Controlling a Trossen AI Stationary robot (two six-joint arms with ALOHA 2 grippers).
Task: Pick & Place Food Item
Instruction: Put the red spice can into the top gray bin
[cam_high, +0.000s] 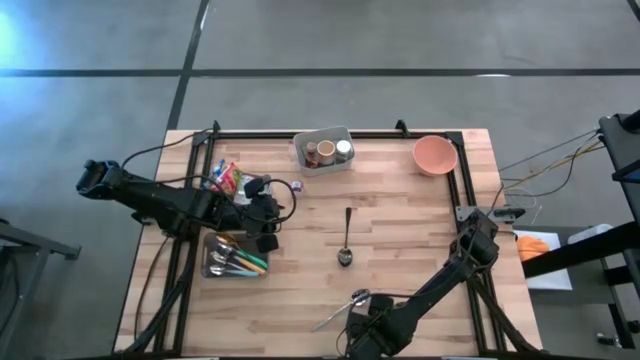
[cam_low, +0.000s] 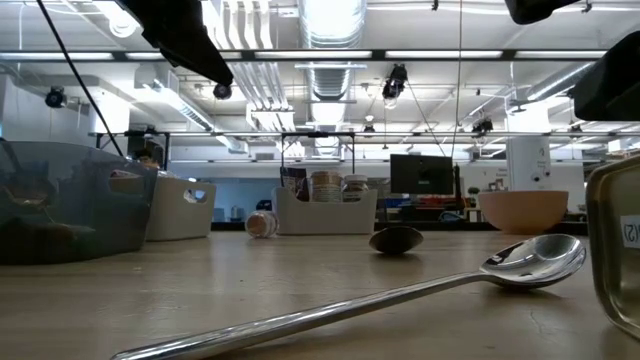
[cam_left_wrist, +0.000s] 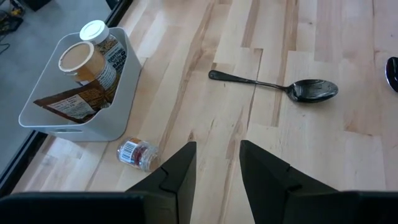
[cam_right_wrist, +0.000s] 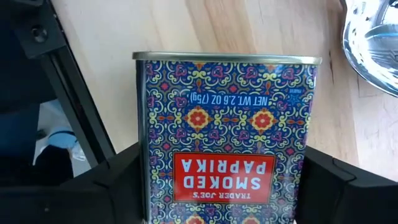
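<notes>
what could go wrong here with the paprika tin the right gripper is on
The right gripper brackets the smoked paprika tin, but whether its fingers press the tin yet cannot be told; lifting early could drop it. A shiny spoon lies right beside the tin, so a tipped tin or a low sweep could knock it across the table.

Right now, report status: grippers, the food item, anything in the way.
Right gripper at the near edge, fingers astride the paprika tin, grip unconfirmed. Left gripper open, empty, above the table. Spoon lies right beside the tin.
</notes>
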